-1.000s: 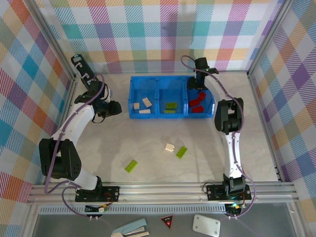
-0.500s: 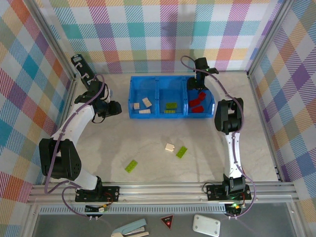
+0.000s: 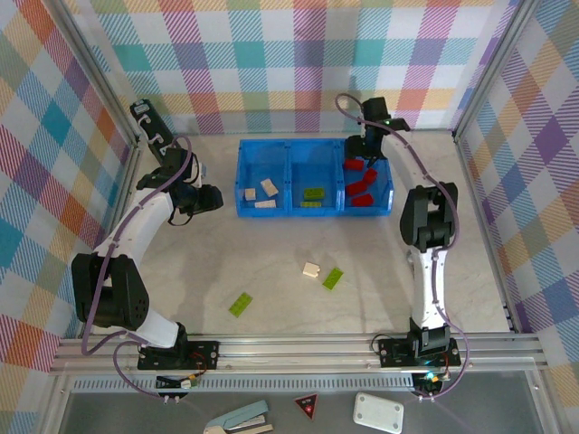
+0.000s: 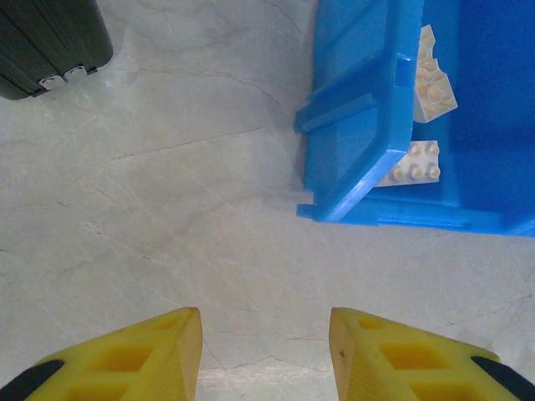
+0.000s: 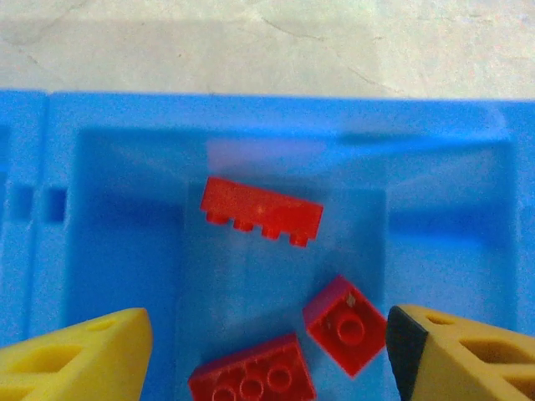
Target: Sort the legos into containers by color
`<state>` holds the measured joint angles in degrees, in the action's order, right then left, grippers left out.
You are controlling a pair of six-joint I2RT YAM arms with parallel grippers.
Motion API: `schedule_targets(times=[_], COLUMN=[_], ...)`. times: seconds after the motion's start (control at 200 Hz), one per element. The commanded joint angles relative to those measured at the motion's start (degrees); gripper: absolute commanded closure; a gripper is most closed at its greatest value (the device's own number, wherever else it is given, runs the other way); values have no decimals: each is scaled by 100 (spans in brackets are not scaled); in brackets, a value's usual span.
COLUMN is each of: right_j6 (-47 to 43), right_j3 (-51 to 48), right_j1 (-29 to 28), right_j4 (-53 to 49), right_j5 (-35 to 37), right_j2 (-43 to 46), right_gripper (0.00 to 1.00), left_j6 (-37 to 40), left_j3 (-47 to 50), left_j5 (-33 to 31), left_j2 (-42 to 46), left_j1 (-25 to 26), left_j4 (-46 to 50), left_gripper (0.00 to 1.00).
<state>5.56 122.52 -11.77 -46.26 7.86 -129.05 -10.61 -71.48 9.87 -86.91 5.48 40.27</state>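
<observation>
The cell is enclosed by plaid walls (image 3: 271, 54) in many colours, and its floor is a pale, marble-patterned table (image 3: 271, 244) that looks smooth and a little glossy. At the far side the blue tray (image 3: 271, 212) is placed, with cream bricks (image 3: 262, 192) in the left compartment, green bricks (image 3: 314, 194) in the middle one and red bricks (image 3: 361, 190) in the right one. The right gripper (image 3: 365, 155) is held above the red compartment; its fingers are seen apart, with nothing between them. The left gripper (image 4: 266, 334) is positioned just beside the left wall of the tray, over bare table, and its fingers are also apart and empty. Three legos are not yet sorted: a cream brick (image 3: 311, 269) and a green brick (image 3: 333, 278) just beside each other, and a second green brick (image 3: 241, 305) nearer to the arm bases. Because the first two lie so close, both may be caught, or one pushed away, when fingers are closed there. On such a smooth surface a nudged brick is likely to slide. The tray could also be shifted if its rim is struck.
</observation>
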Motion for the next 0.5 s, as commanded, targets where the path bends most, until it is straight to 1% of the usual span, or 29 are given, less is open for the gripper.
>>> schedule_targets(times=[0.0, 0.28, 0.495], right_j6=[170, 522, 823], right_j3=[-404, -1638, -2512], right_j1=[18, -105, -394], right_j4=[-172, -307, -316], right_j5=[-317, -606, -685], right_j2=[617, 1602, 2281], right_gripper=[26, 26, 27], left_j6=[103, 88, 94], left_j3=[50, 43, 31], left_j5=[58, 112, 166], left_j2=[180, 181, 192], left_j1=[-64, -64, -61], left_j4=[-60, -62, -68], left_gripper=[56, 56, 54])
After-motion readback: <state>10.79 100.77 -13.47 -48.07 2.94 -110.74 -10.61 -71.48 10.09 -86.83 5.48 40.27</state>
